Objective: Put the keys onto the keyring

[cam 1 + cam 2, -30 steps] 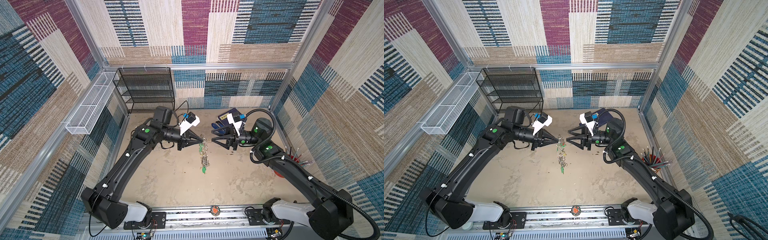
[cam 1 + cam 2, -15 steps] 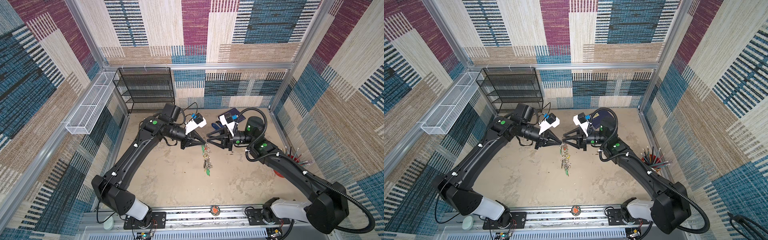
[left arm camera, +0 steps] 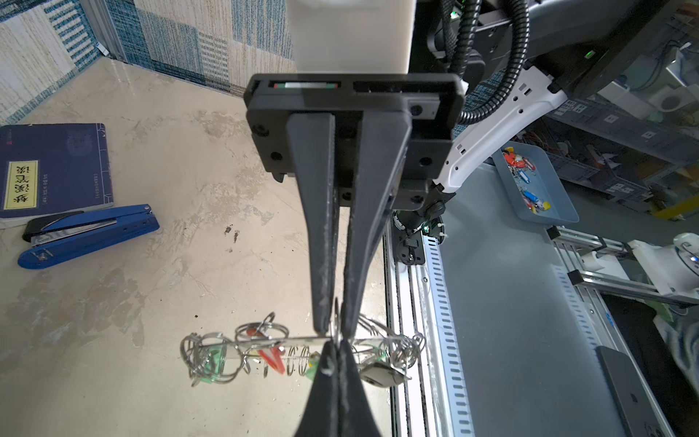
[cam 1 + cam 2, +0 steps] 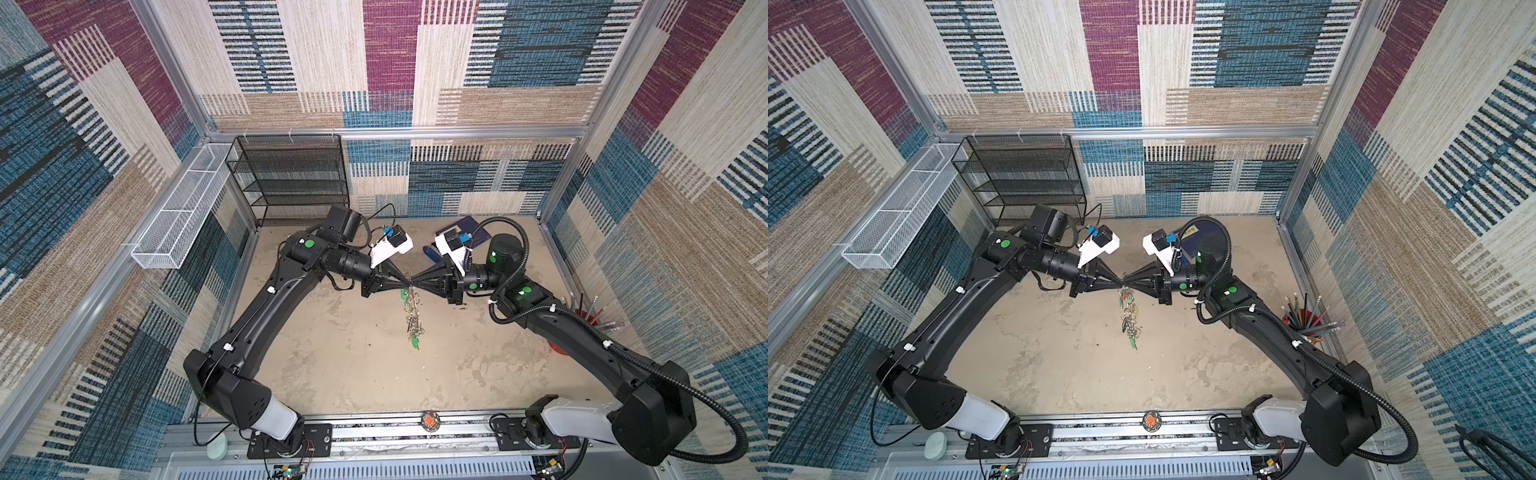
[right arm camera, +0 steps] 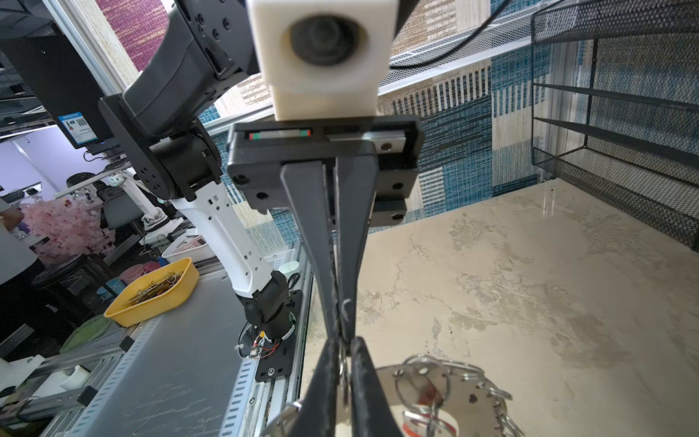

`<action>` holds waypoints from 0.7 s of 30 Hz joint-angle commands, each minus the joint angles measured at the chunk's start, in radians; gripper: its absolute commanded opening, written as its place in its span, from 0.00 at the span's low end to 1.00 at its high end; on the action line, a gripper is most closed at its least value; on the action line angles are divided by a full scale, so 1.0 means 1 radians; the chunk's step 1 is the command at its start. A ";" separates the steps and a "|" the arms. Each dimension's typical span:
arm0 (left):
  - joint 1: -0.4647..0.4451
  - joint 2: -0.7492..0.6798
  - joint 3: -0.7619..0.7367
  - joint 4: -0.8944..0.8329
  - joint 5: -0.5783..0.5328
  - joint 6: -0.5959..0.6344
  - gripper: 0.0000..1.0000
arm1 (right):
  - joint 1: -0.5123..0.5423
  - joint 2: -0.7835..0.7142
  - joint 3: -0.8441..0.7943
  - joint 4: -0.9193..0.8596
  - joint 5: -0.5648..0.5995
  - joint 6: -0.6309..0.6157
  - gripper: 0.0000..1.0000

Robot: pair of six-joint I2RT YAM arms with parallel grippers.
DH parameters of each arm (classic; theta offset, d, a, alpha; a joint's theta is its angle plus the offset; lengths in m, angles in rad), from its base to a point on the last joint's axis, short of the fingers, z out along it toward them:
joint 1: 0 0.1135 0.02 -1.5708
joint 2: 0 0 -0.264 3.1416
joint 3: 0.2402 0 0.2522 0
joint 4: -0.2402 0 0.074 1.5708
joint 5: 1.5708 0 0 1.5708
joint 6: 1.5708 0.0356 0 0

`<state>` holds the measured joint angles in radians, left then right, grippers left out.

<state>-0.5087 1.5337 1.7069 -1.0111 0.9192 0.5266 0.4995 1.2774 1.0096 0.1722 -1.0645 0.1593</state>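
Both grippers meet tip to tip above the middle of the table. The keyring (image 4: 411,316) hangs edge-on below them, a grey metal disc (image 5: 416,382) rimmed with silver split rings, green tags (image 3: 215,359) and a red tag (image 3: 272,359). My left gripper (image 4: 404,286) (image 3: 335,346) is shut on its top rim. My right gripper (image 4: 417,286) (image 5: 342,342) is shut on a split ring (image 5: 344,372) at the same spot. A green tag (image 4: 414,341) dangles at the lowest end. I cannot make out the keys among the rings and tags.
A blue book (image 3: 53,170) and a blue stapler (image 3: 87,234) lie at the back right of the table. A black mesh shelf (image 4: 291,178) stands at the back left, beside a white wire basket (image 4: 183,216) on the wall. A red pencil cup (image 4: 1304,324) stands at the right edge.
The left arm carried the hanging keyring towards the middle. The right gripper moved left to meet it and closed from open onto the keyring's top.
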 commanded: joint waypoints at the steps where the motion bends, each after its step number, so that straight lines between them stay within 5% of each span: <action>1: -0.002 0.002 0.016 0.001 0.032 0.047 0.00 | 0.002 0.002 0.004 0.003 0.008 -0.007 0.01; 8: 0.001 -0.003 0.000 0.037 0.000 -0.007 0.00 | 0.002 -0.008 -0.007 0.020 0.026 0.003 0.00; 16: 0.072 -0.151 -0.197 0.257 0.039 -0.200 0.28 | 0.002 -0.009 -0.032 0.114 0.029 0.049 0.00; 21: 0.082 -0.217 -0.310 0.334 0.077 -0.264 0.34 | 0.002 -0.005 -0.047 0.188 0.010 0.100 0.00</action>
<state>-0.4286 1.3334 1.4361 -0.7704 0.9447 0.3405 0.5018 1.2716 0.9691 0.2489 -1.0378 0.2081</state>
